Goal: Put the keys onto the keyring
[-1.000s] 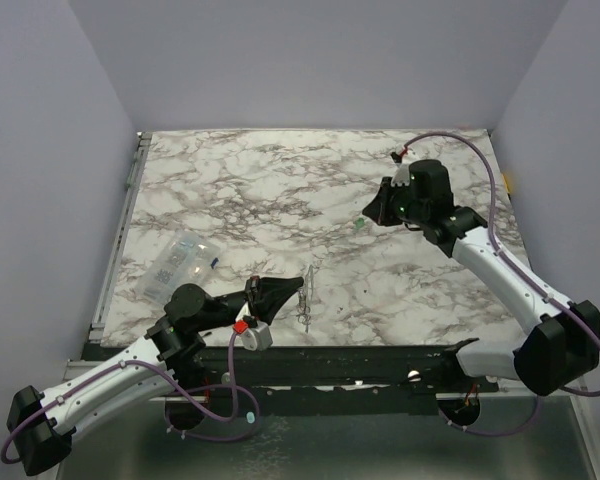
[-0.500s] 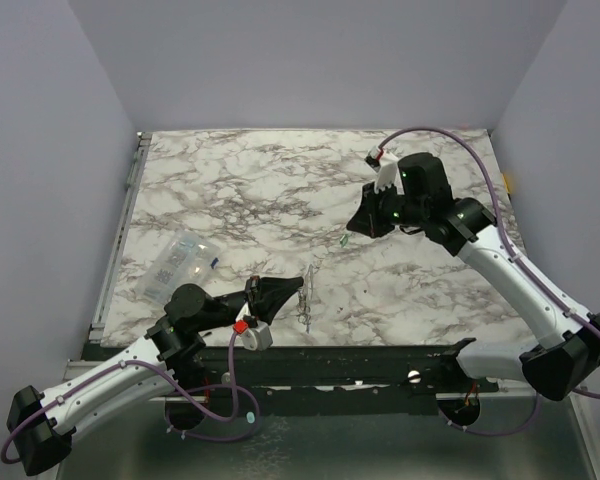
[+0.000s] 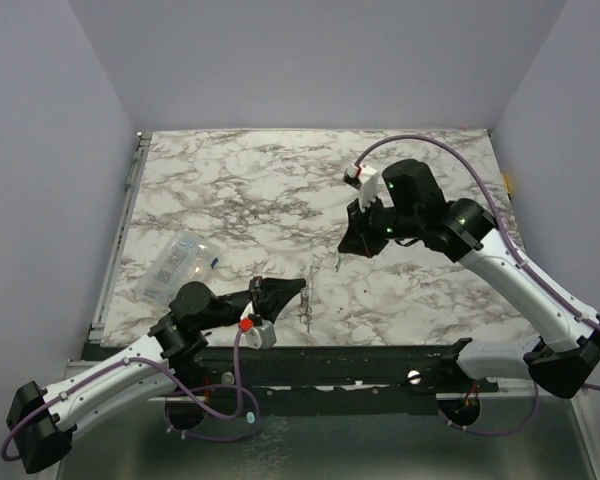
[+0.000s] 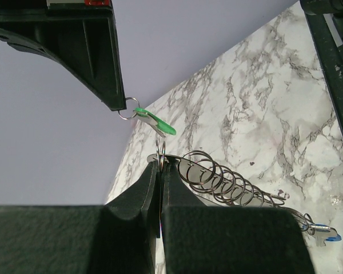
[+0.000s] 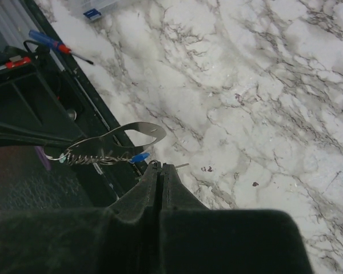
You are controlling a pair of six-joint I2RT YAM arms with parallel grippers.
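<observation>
The left gripper [image 4: 160, 166], jaws pressed together, pinches the silvery keyring [image 3: 305, 300] by one ring at the table's [image 3: 230, 180] near edge, with the blue key [image 4: 327, 235] on its chain. The blue print on the clear bag [image 3: 180, 262] is illegible. Farther out, the right gripper [image 3: 347, 247], likewise closed, dangles the mint-green key [image 4: 155, 121].

Soft, even light throughout; nearest parts in wrist views blur.

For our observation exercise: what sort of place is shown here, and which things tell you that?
Probably a robot lab test cell, not a home: a left arm and right arm bolted at the edge of a marble-patterned table, enclosed by plain lilac walls.
</observation>
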